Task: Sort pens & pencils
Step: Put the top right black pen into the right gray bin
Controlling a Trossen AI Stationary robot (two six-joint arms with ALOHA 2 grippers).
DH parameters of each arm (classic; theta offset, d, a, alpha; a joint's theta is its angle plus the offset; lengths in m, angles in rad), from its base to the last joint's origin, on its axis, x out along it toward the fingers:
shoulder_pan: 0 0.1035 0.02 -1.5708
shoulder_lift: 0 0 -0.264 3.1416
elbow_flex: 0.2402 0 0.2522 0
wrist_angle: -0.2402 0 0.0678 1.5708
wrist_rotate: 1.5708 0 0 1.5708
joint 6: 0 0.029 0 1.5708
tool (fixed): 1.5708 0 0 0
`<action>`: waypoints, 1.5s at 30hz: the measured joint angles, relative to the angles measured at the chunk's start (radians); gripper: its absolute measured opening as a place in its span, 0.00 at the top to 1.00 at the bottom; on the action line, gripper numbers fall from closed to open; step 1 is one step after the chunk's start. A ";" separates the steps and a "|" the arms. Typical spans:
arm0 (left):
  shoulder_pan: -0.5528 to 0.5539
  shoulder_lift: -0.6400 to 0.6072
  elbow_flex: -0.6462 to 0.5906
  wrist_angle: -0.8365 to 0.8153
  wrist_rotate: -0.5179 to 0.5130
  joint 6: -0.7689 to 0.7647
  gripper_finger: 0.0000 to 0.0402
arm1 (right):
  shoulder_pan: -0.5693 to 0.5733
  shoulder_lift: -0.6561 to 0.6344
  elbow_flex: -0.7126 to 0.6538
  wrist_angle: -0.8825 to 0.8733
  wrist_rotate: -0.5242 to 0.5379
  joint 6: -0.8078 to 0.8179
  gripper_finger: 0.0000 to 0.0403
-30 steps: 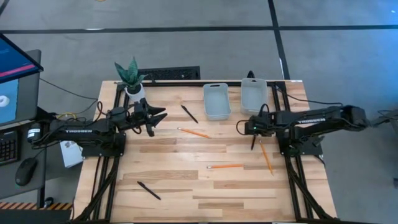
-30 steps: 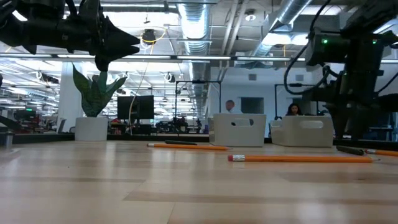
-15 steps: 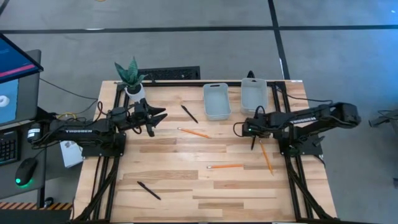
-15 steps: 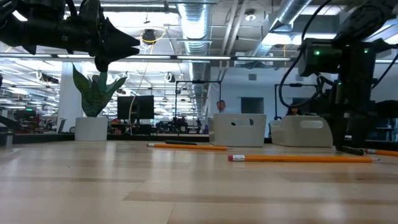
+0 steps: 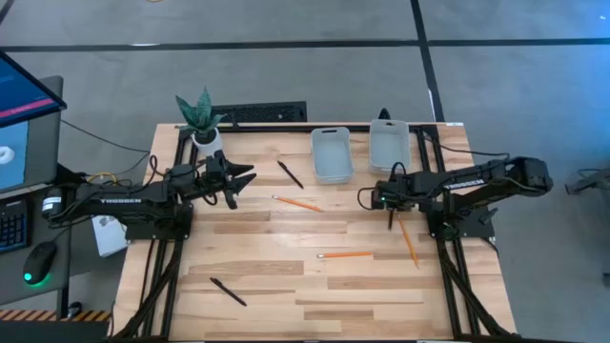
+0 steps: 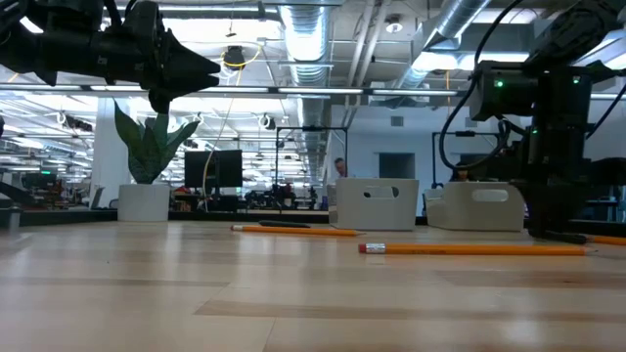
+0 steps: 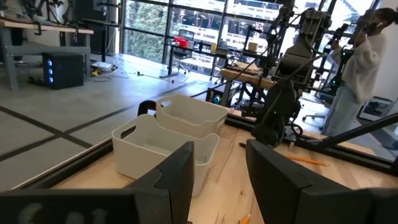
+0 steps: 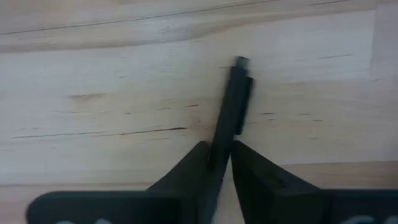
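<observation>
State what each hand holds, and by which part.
The right hand pinches a slim black stick pen near one end, on the table. The left hand, raised by the plant, holds nothing.

Dark jointed arms, white lettering, black fingers point(image 8: 186, 174), green light

The right gripper point(image 5: 391, 216) is low at the table's right side, and its fingers point(image 8: 199, 165) are closed on a pen point(image 8: 231, 102). The left gripper point(image 5: 240, 183) hovers at the left side, fingers apart.
</observation>
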 joint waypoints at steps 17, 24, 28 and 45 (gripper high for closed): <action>0.000 0.000 0.000 0.000 0.000 0.001 0.66 | 0.000 0.001 0.003 -0.001 -0.004 -0.009 0.83; 0.000 0.000 0.000 0.000 0.000 0.014 0.66 | 0.001 0.003 0.049 0.008 -0.032 -0.061 0.83; 0.000 0.000 0.000 0.000 -0.001 0.014 0.66 | 0.000 0.003 0.080 0.003 -0.039 -0.084 0.83; 0.000 0.000 0.000 0.000 -0.003 0.015 0.66 | -0.033 0.002 0.341 -0.001 -0.035 -0.349 0.83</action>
